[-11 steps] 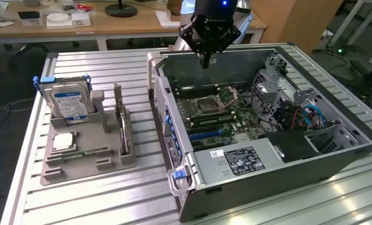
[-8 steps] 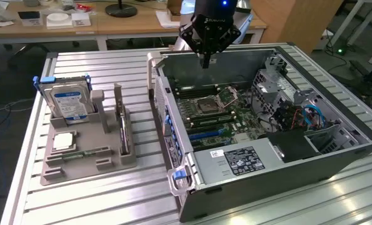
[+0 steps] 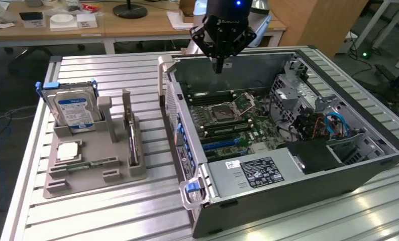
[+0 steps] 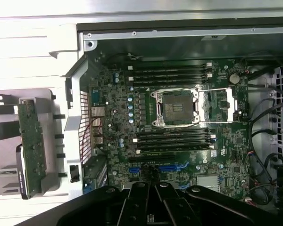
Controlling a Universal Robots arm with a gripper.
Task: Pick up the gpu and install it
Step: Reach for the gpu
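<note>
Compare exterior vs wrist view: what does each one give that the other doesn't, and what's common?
Exterior view: the gpu standing on edge in the gray holder beside the case, untouched; the hard drive; blue cables in the drive bay.
Wrist view: top-down motherboard layout, memory slots on both sides of the CPU socket, a round coin cell.
Both: motherboard, open socket, shut gripper holding nothing.

Open computer case (image 3: 287, 201) beside gray holder (image 3: 92, 150) bearing 1 hard drive (image 3: 75, 110).
</note>
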